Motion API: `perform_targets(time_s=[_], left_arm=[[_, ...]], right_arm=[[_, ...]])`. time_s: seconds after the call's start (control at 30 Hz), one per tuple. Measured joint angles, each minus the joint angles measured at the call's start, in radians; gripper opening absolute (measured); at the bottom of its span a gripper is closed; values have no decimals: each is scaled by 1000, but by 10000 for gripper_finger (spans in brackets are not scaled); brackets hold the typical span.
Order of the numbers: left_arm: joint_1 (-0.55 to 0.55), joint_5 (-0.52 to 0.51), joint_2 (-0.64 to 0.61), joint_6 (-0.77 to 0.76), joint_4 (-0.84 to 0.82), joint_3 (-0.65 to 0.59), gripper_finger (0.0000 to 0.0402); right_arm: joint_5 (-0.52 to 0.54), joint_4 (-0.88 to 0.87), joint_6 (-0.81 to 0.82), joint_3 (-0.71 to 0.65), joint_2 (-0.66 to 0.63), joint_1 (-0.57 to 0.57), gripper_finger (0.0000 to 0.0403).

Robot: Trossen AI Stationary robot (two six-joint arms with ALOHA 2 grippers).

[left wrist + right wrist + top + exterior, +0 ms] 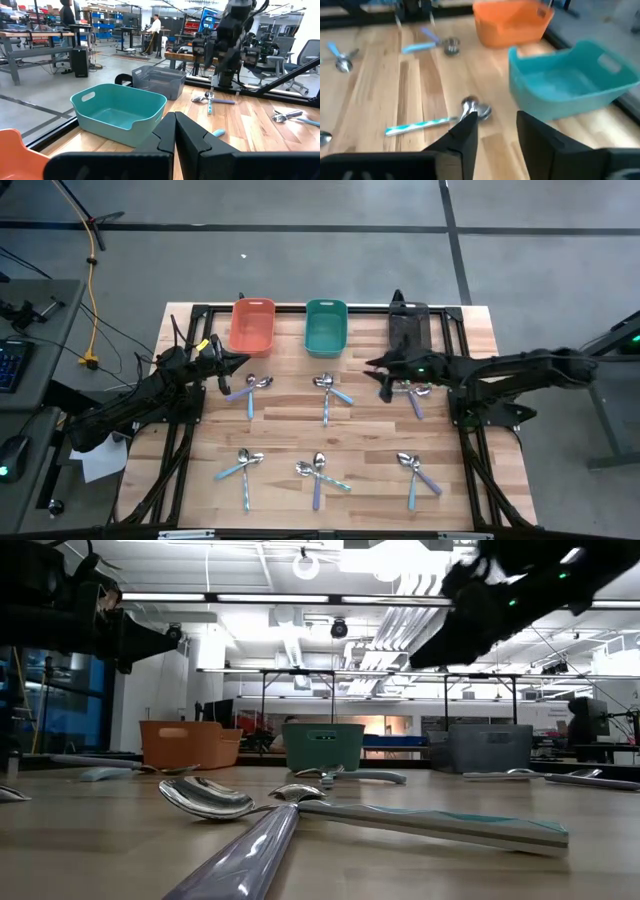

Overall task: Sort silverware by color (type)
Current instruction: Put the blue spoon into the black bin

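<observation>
Lying nearest the low camera are two crossed spoons (260, 810), a purple handle and a teal one, filling the lower middle of that frame. Looking down from above, the silverware is sitting in six small clusters on the wooden table (280, 430): three along the lower part of the frame, at lower left (243, 464), lower centre (318, 471) and lower right (415, 472), and three across the middle, at centre left (250, 391), centre (328, 390) and centre right (408, 392). Each cluster appears to be holding two spoons. Beyond them, along the upper edge of the table, three bins are standing in a row: one orange bin (252, 326), one teal bin (325, 327) and one dark grey bin (408, 328), all looking empty. The left gripper (236, 363) is hovering just above the centre-left cluster, its fingers pressed together and holding nothing. The right gripper (375, 364) is hanging between the teal and grey bins, beside the centre-right cluster, with its fingers (465, 132) set narrowly apart and empty.
</observation>
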Motion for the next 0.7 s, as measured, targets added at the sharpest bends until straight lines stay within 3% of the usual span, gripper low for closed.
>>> perform_targets(time_s=[0.37, 0.7], left_arm=[[0, 0, 0, 0, 0, 0, 0], [0, 0, 0, 0, 0, 0, 0]], right_arm=[[-9, -46, 91, 171, 403, 33, 140], [-12, -191, 143, 388, 654, 70, 140]])
